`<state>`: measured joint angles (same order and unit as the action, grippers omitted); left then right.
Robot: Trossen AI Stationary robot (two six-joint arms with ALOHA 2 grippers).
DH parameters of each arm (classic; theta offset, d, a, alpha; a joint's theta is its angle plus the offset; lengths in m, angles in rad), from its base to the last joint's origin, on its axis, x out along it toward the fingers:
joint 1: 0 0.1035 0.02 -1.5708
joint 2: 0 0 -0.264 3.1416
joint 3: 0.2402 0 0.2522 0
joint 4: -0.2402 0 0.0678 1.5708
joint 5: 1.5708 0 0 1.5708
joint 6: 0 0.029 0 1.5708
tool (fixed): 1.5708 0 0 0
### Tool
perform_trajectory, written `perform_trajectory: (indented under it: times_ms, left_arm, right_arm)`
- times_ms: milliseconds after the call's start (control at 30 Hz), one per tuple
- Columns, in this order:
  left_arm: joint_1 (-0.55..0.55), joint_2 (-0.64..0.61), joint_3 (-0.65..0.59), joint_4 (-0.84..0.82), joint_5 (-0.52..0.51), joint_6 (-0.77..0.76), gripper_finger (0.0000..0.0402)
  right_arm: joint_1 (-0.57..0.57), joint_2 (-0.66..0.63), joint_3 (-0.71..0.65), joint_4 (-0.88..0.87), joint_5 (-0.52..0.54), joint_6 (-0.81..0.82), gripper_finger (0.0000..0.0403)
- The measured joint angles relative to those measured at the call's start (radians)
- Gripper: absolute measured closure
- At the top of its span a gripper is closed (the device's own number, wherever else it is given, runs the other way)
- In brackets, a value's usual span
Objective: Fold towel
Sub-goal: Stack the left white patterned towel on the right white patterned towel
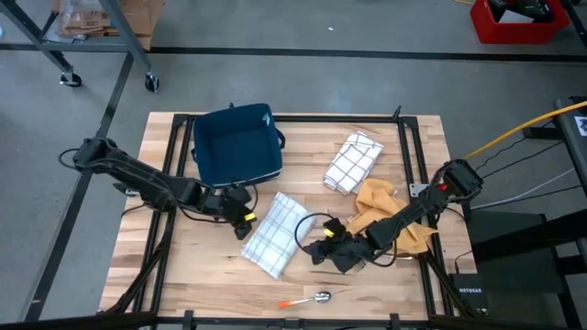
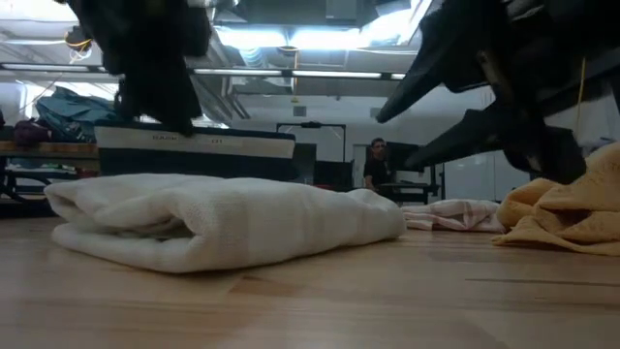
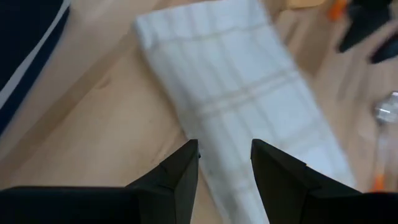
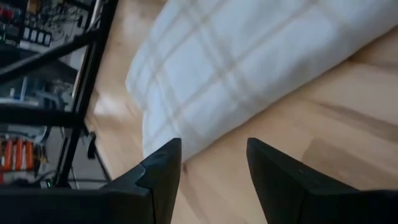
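Wooden table [image 1: 193, 266], white checked towel [image 1: 276, 235] lay folded near the middle, long and narrow, flat on the wood. Left gripper [image 1: 244, 220] sat just beside the towel's left edge, fingers [image 3: 180, 177] parted with a gap, gripping nothing; towel end visible between them in the left wrist view. Right gripper [image 1: 323, 246] sat just beside the towel's right edge, jaws likewise parted and empty, towel [image 4: 249, 68] ahead of its fingers [image 4: 163, 168]. Dark blue bin [image 1: 237, 145] stood at the table's back, behind the towel; looked empty from above, nothing seen inside. Second checked cloth [image 1: 352, 162] lay right of the bin, mustard cloth [image 1: 385, 213] under the right arm. Orange-handled spoon [image 1: 304, 299] lay near the front edge, well apart from the towel. Person [image 2: 374, 163] stood far back in the room.
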<state>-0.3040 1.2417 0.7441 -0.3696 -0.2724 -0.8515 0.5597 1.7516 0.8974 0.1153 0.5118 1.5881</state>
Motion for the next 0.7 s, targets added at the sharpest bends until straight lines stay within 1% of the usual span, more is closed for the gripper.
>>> perform_trajectory:
  times_ms: [167, 367, 567, 700]
  left_arm:
    - [0.037, 0.096, 0.0, 0.05, 0.006, -0.013, 0.0261]
    - [0.082, 0.19, 0.0, 0.152, 0.095, -0.013, 0.0261]
    - [0.121, 0.245, -0.001, 0.154, 0.108, -0.005, 0.0261]
    - [0.132, 0.266, -0.001, 0.2, 0.132, -0.002, 0.0261]
  right_arm:
    - [-0.028, 0.0, 0.0, -0.011, 0.006, 0.048, 0.0217]
    - [-0.053, 0.009, 0.0, -0.015, 0.008, 0.071, 0.0217]
    - [-0.063, 0.064, 0.0, -0.004, -0.006, 0.172, 0.0217]
    - [-0.063, 0.114, 0.0, 0.012, -0.035, 0.223, 0.0217]
